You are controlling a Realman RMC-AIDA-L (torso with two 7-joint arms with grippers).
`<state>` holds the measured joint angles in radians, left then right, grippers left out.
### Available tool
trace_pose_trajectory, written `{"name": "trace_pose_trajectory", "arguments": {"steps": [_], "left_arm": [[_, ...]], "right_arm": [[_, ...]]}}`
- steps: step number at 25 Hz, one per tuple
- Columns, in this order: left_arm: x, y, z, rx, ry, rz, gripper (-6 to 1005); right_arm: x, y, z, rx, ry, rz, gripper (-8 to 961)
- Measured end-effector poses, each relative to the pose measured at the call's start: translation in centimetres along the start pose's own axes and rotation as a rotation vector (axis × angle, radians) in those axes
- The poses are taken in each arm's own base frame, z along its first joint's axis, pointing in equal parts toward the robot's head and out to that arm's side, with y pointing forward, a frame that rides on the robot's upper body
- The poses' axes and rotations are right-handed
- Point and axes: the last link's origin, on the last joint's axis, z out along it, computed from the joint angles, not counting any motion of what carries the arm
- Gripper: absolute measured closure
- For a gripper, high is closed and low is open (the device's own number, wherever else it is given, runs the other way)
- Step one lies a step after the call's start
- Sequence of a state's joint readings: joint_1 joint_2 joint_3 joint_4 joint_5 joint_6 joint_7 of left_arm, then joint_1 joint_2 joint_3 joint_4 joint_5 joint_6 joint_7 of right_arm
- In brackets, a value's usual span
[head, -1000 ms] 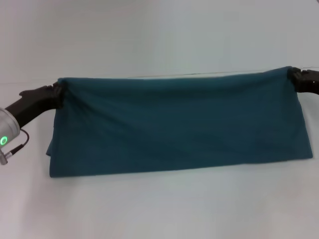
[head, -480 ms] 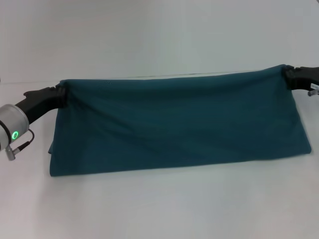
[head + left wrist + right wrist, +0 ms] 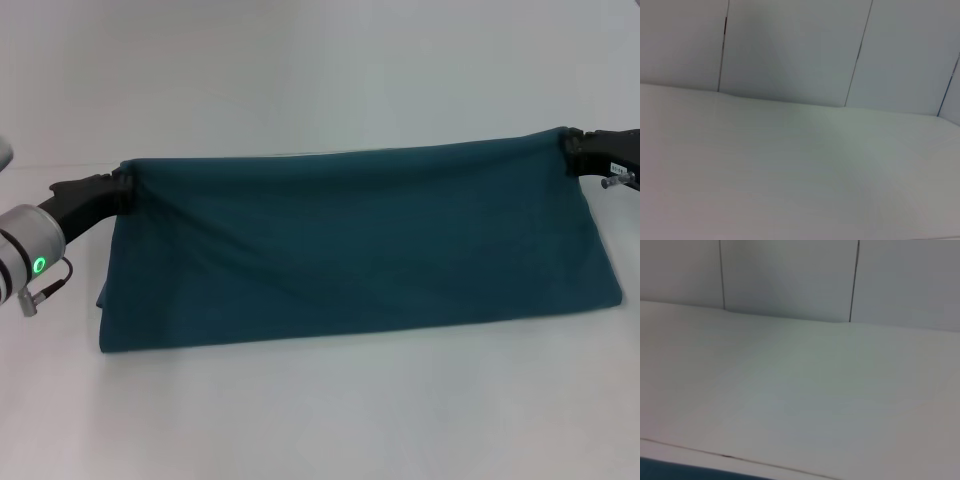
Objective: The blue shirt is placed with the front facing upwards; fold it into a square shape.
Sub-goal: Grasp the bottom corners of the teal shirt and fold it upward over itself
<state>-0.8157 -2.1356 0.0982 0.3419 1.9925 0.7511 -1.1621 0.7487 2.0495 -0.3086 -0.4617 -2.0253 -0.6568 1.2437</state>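
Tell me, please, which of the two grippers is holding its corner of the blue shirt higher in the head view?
The right gripper: its corner of the blue shirt sits higher than the one held by the left gripper.

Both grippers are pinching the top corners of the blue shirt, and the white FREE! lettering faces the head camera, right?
No lettering shows. In the head view the blue shirt is plain teal; left gripper and right gripper do hold its top corners.

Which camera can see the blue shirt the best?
The head view. It shows the whole blue shirt, held up at its top corners by the left gripper and right gripper, lower edge on the table. The right wrist view catches only a blue sliver at its bottom corner; the left wrist view shows none.
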Motion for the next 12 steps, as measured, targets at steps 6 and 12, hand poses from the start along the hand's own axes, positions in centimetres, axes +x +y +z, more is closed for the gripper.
{"name": "trace_pose_trajectory", "arguments": {"steps": [6, 12], "left_arm": [[0.22, 0.45, 0.36, 0.007, 0.014, 0.029, 961], [-0.2, 0.75, 0.6, 0.043, 0.024, 0.036, 940]], "right_arm": [[0.08, -0.04, 0.29, 0.037, 0.008, -0.011, 837], [0.03, 0.61, 0.64, 0.046, 0.005, -0.064, 824]]}}
